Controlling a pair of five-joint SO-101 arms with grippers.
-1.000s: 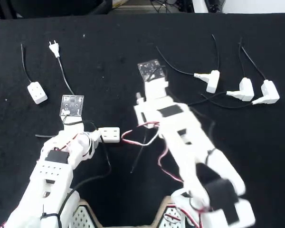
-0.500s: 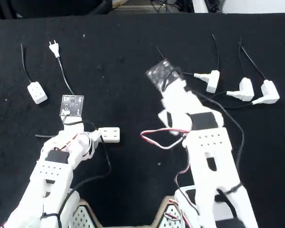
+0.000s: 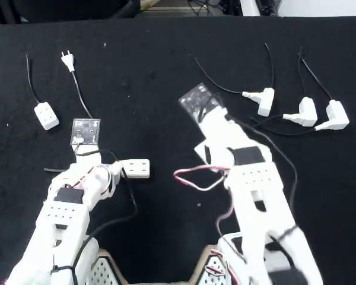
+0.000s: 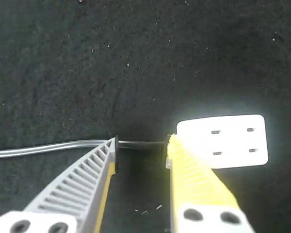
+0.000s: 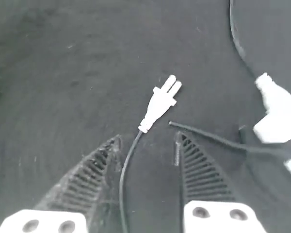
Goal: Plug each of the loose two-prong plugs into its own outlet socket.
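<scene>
Swinging over since a second ago, the right arm is now leaning more toward the right edge of the worktop (image 3: 142, 53). The left arm is sitting almost where it was.

The right gripper (image 5: 147, 140) is hanging open. A white plug (image 5: 160, 104) is lying just ahead of its fingertips, and the plug's cord is running back between them. The left gripper (image 4: 141, 143) is hanging open too, around a thin cord right beside a white socket block (image 4: 222, 141).

A second plug (image 3: 67, 58) is lying near the far left corner. A small socket (image 3: 46, 115) is lying near the left edge. Three white sockets (image 3: 305, 111) with cords are lying near the right edge.

Three plugs are sitting in the sockets near the right edge. The job is looking like it is well under way, with two plugs left to do.
</scene>
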